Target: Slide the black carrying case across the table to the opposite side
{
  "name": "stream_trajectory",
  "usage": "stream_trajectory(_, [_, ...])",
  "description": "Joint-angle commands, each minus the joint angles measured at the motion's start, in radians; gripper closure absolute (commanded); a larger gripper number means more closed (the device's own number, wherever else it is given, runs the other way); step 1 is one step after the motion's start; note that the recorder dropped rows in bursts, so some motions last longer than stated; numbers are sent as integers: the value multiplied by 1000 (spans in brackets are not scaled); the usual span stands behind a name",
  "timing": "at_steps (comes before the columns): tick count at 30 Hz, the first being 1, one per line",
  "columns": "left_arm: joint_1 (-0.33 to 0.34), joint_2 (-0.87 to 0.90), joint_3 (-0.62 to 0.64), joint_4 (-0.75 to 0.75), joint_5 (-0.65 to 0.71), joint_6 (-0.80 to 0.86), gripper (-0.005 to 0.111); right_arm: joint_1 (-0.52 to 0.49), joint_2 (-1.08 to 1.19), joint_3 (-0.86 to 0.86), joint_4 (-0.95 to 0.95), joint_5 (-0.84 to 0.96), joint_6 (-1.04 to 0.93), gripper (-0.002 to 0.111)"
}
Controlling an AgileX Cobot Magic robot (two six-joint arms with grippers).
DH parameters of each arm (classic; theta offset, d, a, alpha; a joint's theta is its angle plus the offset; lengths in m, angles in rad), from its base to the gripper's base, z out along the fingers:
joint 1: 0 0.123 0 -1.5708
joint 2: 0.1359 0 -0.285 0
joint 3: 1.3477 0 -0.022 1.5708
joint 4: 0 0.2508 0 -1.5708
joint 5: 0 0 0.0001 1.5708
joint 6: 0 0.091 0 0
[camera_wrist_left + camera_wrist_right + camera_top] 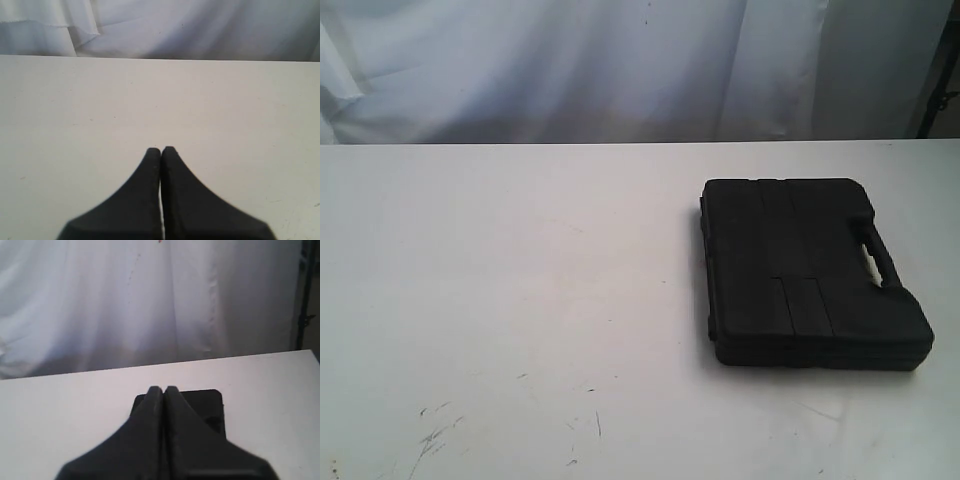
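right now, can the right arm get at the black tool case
Probably yes: the tool case sits on the table's right side, just beyond the shut right gripper, and nothing visible stands between them.

A white curtain [620,60] fills the background in all three views, hanging in soft vertical folds with faint bluish shading. In the left wrist view one fold overlaps another, its hem a pale edge. A dark stand [940,70] rises at the far right of the exterior view, just beside the curtain. The right wrist view shows it too, with a tiny red speck [160,241] high on the cloth.
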Motion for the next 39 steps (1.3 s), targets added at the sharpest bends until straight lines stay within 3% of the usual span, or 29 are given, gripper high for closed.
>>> stream_trajectory(1, [1,-4,5,-3,-18,1,107,-99,-184,192,-5,-140,-8,108])
stream_trajectory(6, [1,-4,5,-3,-18,1,107,-124,-385,369,-5,-228,-54,108])
stream_trajectory(12, [1,-4,5,-3,-18,1,107,-124,-512,450,-9,-205,-106,108])
stream_trajectory(19, [1,-4,5,-3,-18,1,107,-124,-533,563,-6,-263,-110,108])
stream_trajectory(26, [1,-4,5,-3,-18,1,107,-124,-599,806,-8,-477,-123,108])
stream_trajectory(33, [1,-4,5,-3,-18,1,107,-124,-599,919,-18,-480,-123,108])
stream_trajectory(39, [1,-4,5,-3,-18,1,107,-124,-599,919,-20,-434,-123,108])
